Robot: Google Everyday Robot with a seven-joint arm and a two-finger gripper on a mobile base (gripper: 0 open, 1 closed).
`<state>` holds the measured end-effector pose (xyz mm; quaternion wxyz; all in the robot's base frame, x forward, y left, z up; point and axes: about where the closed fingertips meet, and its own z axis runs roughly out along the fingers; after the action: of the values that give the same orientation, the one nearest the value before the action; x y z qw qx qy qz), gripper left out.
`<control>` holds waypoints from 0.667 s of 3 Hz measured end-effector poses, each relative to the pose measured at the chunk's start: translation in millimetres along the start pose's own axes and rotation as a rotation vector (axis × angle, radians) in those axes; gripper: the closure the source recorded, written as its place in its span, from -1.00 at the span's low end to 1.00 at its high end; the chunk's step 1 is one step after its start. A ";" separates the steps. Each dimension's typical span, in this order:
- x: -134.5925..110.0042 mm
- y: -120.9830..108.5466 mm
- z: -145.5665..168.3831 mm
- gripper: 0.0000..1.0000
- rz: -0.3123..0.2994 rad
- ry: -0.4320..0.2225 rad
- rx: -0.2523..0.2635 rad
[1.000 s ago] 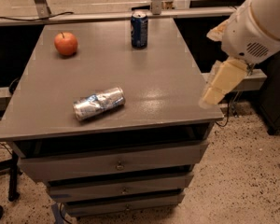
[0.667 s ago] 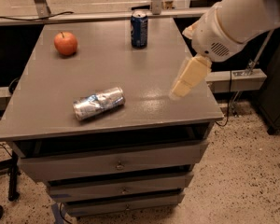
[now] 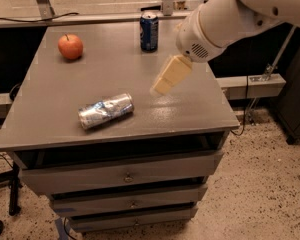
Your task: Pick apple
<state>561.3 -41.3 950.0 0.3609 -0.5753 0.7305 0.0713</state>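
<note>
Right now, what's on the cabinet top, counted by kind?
Apple: 1, back left.
Cans: 2, blue can upright at back, silver can on its side near front.
Total: 3.
Hand hovers over the right half, touching none.

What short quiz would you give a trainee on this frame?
1. True or false: the hand, hovering over the table near the blue can, holds the apple.
2. Which stands upright? A) silver can B) blue can C) neither
3. Which thing lies nearest the table's front edge?
Key: 1 false; 2 B; 3 the silver can.
</note>
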 end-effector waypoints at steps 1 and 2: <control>-1.7 0.3 -0.5 -1.00 -0.016 -0.013 -0.008; -22.6 -1.2 29.1 -1.00 -0.035 -0.085 -0.016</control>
<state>577.1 -8.7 942.9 0.3881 -0.5875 0.7037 0.0949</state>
